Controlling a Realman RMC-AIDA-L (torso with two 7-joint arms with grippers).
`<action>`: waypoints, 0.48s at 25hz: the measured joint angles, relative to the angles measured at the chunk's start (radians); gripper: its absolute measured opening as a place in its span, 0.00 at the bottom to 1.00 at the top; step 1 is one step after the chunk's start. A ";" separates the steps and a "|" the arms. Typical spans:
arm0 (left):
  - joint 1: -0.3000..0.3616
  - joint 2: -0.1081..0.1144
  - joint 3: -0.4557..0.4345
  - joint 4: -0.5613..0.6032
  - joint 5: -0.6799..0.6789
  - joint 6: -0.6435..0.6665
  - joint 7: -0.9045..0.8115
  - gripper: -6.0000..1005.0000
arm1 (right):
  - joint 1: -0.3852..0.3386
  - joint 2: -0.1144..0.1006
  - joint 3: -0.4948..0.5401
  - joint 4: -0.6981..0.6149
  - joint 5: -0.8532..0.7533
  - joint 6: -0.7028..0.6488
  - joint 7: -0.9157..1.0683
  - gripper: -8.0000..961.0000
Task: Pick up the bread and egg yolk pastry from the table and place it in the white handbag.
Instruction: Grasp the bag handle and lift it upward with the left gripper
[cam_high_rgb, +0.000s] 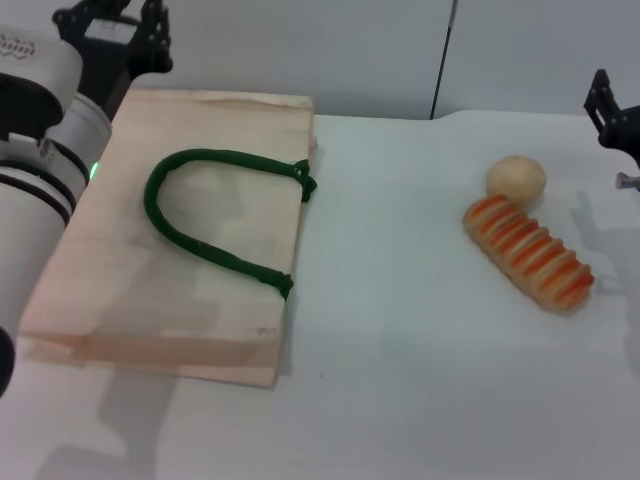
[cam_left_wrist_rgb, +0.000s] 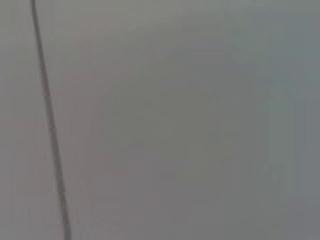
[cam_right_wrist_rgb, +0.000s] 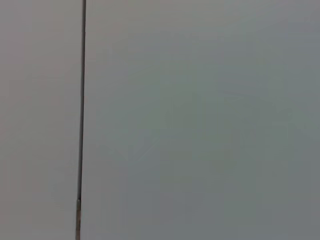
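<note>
Bag: white handbag (cam_high_rgb: 170, 260) flat, left of frame.
Food: bread (cam_high_rgb: 528, 253) touching egg yolk pastry (cam_high_rgb: 516, 178), right.
End effectors: left end effector (cam_high_rgb: 112, 30) upper left, right end effector (cam_high_rgb: 612, 112) right edge; grip unclear.

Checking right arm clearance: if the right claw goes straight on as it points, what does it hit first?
Probably the wall: the right wrist view shows only a plain panel with a seam. The right claw sits at the table's far right edge.

Matt cloth handbag (cam_high_rgb: 190, 300); smooth pastry (cam_high_rgb: 516, 178); matt table (cam_high_rgb: 420, 330).
</note>
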 joint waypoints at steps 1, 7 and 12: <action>0.012 0.008 0.003 0.041 0.041 -0.033 -0.014 0.27 | 0.001 0.000 0.000 0.001 0.000 -0.001 0.000 0.78; 0.027 0.017 -0.056 0.170 0.087 -0.296 -0.010 0.27 | 0.004 -0.002 0.002 0.003 0.001 -0.015 0.001 0.78; 0.023 0.017 -0.124 0.221 0.092 -0.468 0.003 0.27 | 0.015 -0.002 0.004 0.004 0.022 -0.038 0.001 0.78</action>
